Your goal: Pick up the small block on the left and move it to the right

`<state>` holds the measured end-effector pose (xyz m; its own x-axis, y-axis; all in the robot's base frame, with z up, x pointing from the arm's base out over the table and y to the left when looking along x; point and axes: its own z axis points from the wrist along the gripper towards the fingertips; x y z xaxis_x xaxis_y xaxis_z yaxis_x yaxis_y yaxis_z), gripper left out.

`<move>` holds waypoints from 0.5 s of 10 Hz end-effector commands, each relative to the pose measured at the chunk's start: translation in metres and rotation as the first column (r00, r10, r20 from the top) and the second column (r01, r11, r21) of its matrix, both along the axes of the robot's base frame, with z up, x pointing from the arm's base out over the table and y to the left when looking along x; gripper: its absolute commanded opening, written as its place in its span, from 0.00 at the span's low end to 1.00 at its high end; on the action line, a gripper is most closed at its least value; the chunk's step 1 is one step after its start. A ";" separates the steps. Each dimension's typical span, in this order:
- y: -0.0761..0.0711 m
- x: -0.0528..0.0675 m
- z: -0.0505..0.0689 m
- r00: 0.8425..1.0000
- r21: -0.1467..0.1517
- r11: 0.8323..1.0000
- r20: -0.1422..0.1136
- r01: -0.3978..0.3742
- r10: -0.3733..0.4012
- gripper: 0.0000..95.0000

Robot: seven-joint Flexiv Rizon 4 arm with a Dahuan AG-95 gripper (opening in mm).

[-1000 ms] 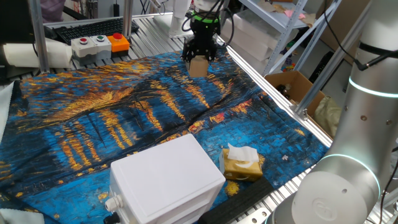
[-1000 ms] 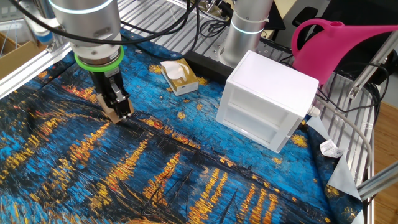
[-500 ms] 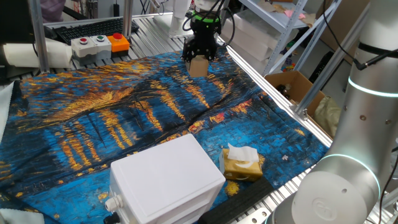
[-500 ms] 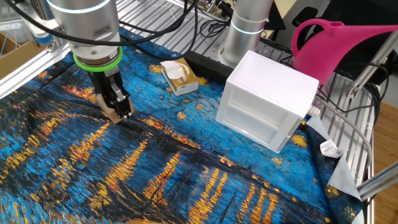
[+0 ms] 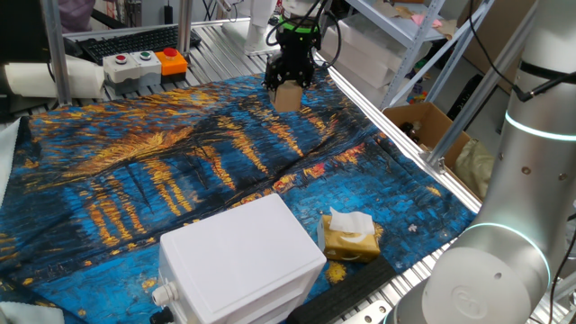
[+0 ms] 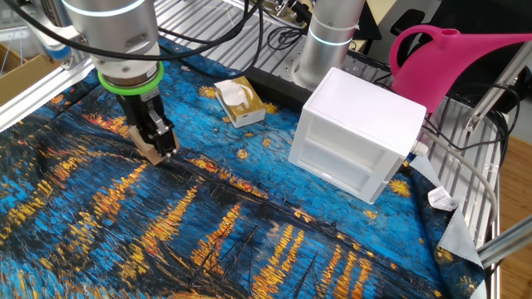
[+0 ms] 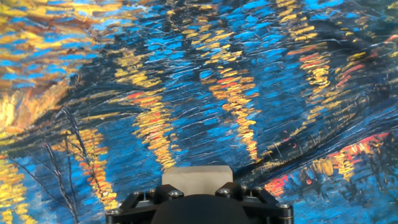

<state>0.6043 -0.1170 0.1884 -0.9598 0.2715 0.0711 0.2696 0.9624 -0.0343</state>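
Note:
The small block [image 5: 287, 96] is a light-tan cube held between the black fingers of my gripper [image 5: 288, 90] at the far end of the painted cloth. In the other fixed view the block [image 6: 152, 153] sits at the fingertips of the gripper [image 6: 155, 149], well above the cloth. In the hand view the block [image 7: 198, 176] shows as a tan face just beyond the black gripper body. The gripper is shut on it.
A big white plastic box [image 5: 239, 259] stands near the front; it also shows in the other fixed view [image 6: 357, 133]. A yellow-brown tissue packet [image 5: 348, 236] lies beside it. A pink watering can [image 6: 449, 62], a button box [image 5: 144, 63] and a cardboard box [image 5: 423, 126] sit off the cloth.

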 end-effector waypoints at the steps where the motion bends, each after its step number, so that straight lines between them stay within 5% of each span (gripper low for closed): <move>1: 0.005 0.003 -0.007 1.000 -0.004 1.000 0.001 0.006 -0.006 0.00; 5: 0.024 0.006 -0.011 0.999 -0.012 0.999 0.005 0.053 -0.053 0.00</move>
